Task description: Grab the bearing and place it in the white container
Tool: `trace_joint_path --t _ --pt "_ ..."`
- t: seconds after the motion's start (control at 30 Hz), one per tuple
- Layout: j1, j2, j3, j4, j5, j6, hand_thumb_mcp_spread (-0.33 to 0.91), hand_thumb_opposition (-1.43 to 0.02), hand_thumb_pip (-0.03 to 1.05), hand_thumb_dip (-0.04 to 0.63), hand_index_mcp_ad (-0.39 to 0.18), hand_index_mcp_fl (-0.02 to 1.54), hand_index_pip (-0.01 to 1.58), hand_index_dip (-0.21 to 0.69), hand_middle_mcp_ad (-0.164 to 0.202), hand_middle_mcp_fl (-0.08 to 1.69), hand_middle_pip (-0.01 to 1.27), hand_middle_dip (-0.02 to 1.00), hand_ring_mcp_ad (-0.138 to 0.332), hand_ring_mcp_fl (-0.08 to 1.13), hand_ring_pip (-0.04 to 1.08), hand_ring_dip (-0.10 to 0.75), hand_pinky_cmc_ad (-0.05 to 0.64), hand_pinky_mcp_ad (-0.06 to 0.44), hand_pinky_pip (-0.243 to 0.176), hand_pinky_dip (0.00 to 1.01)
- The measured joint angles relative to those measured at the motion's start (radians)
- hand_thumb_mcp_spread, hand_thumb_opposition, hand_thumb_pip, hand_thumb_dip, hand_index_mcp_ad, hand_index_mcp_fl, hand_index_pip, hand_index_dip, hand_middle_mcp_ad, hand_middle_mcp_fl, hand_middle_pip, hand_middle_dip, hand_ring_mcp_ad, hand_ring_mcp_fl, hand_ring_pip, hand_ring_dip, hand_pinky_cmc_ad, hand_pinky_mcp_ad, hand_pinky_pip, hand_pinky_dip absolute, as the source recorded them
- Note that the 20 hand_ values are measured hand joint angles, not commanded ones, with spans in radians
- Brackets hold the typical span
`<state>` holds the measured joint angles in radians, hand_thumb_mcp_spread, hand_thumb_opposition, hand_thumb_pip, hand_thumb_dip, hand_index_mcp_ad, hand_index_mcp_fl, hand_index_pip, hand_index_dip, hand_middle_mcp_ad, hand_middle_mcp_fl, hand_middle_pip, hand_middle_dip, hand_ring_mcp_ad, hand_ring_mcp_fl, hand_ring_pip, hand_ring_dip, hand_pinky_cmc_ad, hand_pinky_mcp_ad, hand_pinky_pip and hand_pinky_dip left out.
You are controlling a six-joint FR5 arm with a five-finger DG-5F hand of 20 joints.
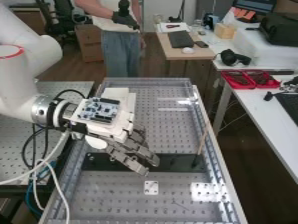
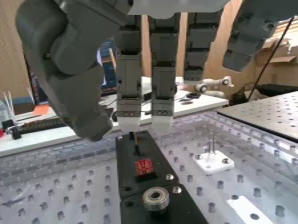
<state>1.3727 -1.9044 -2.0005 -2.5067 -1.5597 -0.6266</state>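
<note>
In the high view, the hand (image 1: 130, 152) hangs over the black strip (image 1: 176, 162) on the perforated bench, its fingers nearly straight and pointing down toward the near right. The wrist view has the hand (image 2: 162, 75) with long fingers extended, thumb off to one side, and nothing between them. The metal bearing (image 2: 156, 198), a ring with a hole, sits on the black strip (image 2: 183, 212), apart from the fingers. I cannot make out a white container for certain.
A red square piece (image 2: 144, 167) and a thin upright rod (image 2: 136, 145) stand on the strip. Beside it lies a white plate (image 2: 213, 162) with upright metal pins. Raised rails (image 1: 216, 150) edge the bench. Cables (image 1: 56, 175) hang below the arm.
</note>
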Motion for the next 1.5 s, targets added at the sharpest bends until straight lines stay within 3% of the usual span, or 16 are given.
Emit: trace_joint_path --t 0.17,0.23,0.47,1.0,1.5 --pt "-0.013 -0.014 0.004 0.009 -0.04 -0.016 0.43 -0.82 0.64 0.316 -0.037 0.45 1.09 0.023 0.096 0.57 0.55 0.6 0.133 0.16 0.1 0.433 0.367 0.298 -0.106 0.17" --pt "-0.015 -0.02 0.005 0.012 -0.052 -0.031 0.44 -0.84 0.64 0.316 -0.035 0.47 1.09 0.023 0.096 0.57 0.55 0.59 0.133 0.16 0.1 0.433 0.354 0.278 -0.106 0.17" --pt "-0.026 -0.06 0.029 0.01 -0.109 -0.105 0.43 -0.84 0.64 0.316 -0.038 0.47 1.07 0.021 0.099 0.6 0.52 0.58 0.127 0.16 0.09 0.433 0.346 0.276 -0.106 0.17" --pt "-0.048 -0.078 0.045 0.01 -0.132 -0.114 0.43 -0.83 0.64 0.316 -0.042 0.42 0.98 0.016 0.084 0.63 0.6 0.58 0.113 0.21 0.1 0.456 0.344 0.278 -0.106 0.17" --pt "-0.05 -0.098 0.05 0.005 -0.131 -0.155 0.45 -0.83 0.64 0.316 -0.045 0.44 1.04 0.016 0.084 0.65 0.6 0.58 0.115 0.23 0.1 0.468 0.347 0.276 -0.106 0.17"
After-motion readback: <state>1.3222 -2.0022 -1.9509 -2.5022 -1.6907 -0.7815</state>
